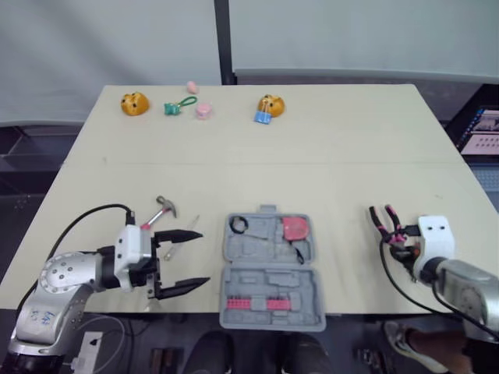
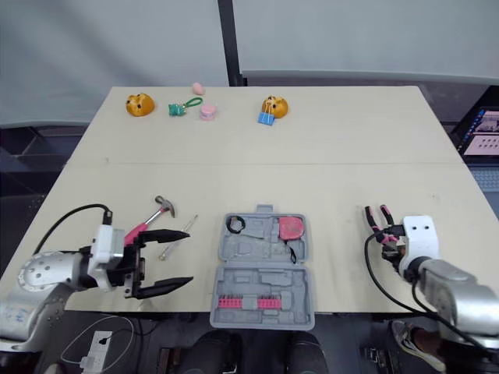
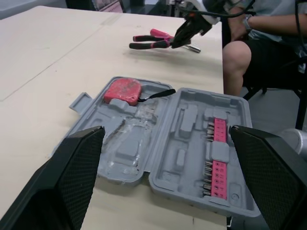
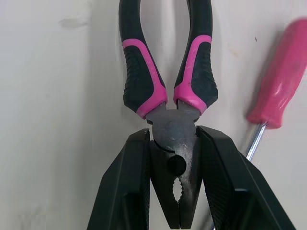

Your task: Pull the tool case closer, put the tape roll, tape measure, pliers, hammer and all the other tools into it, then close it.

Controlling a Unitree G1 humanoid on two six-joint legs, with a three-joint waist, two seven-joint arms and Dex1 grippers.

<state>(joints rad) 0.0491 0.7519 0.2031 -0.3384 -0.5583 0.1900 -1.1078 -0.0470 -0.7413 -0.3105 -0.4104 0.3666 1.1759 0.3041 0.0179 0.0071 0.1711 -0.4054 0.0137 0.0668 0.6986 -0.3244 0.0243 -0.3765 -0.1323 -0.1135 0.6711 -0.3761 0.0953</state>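
Note:
The grey tool case (image 1: 267, 269) lies open near the table's front edge. In it are the red tape measure (image 1: 295, 227), the black tape roll (image 1: 238, 224) and a pink bit strip (image 3: 215, 158). My left gripper (image 1: 201, 257) is open, just left of the case and holding nothing. Beyond it lie the pink-handled hammer (image 1: 160, 210) and a slim light tool (image 2: 178, 238). The pink and black pliers (image 4: 168, 72) are just above the table at the right. My right gripper (image 4: 172, 134) is shut on their head. A pink screwdriver (image 4: 280, 76) lies beside them.
At the table's far end sit two orange toys (image 1: 134, 103) (image 1: 271, 104), a green keychain (image 1: 179, 106) and small pink items (image 1: 203, 111). A seated person's leg (image 3: 244, 52) is by the table's front edge, at the right. Bare tabletop lies between the case and the toys.

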